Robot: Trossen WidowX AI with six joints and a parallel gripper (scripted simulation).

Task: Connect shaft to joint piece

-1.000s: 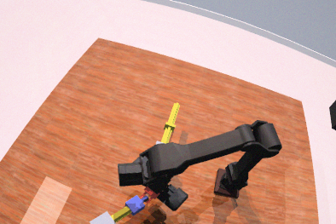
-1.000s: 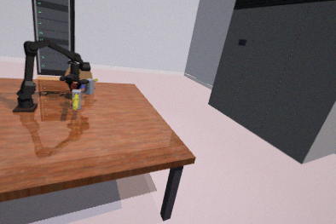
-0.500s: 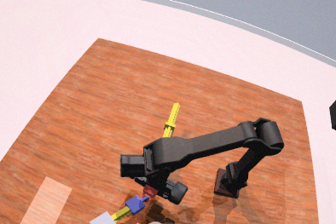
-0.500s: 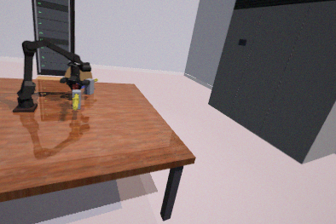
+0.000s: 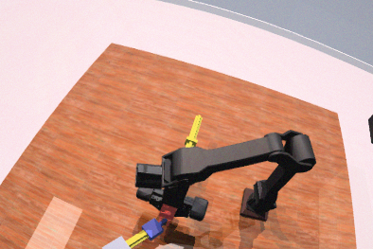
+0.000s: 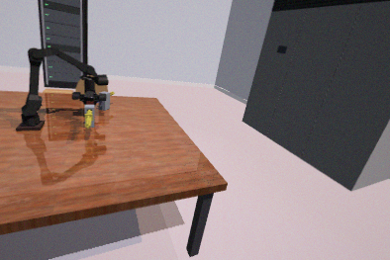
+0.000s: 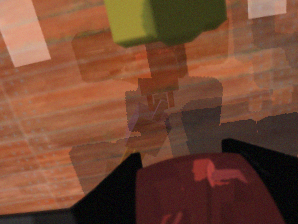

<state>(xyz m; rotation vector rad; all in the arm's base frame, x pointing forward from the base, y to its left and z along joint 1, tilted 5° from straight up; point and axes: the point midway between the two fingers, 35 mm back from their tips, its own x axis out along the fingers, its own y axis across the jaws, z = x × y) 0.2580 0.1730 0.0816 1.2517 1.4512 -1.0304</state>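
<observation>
Closest to the wrist camera, the gripper point(image 7: 200, 192) pinches the dark red joint piece point(image 7: 200, 190), which fills the space between its black fingers. In the top view that red square piece point(image 5: 167, 213) sits near the table's near edge, just beside a blue coupling point(image 5: 152, 228) on the fixed yellow shaft point(image 5: 137, 239). Beyond the arm, the second yellow shaft point(image 5: 194, 131) lies apart. The task looks early: the turning is under way, while releasing, pushing the shaft in and withdrawing remain.
</observation>
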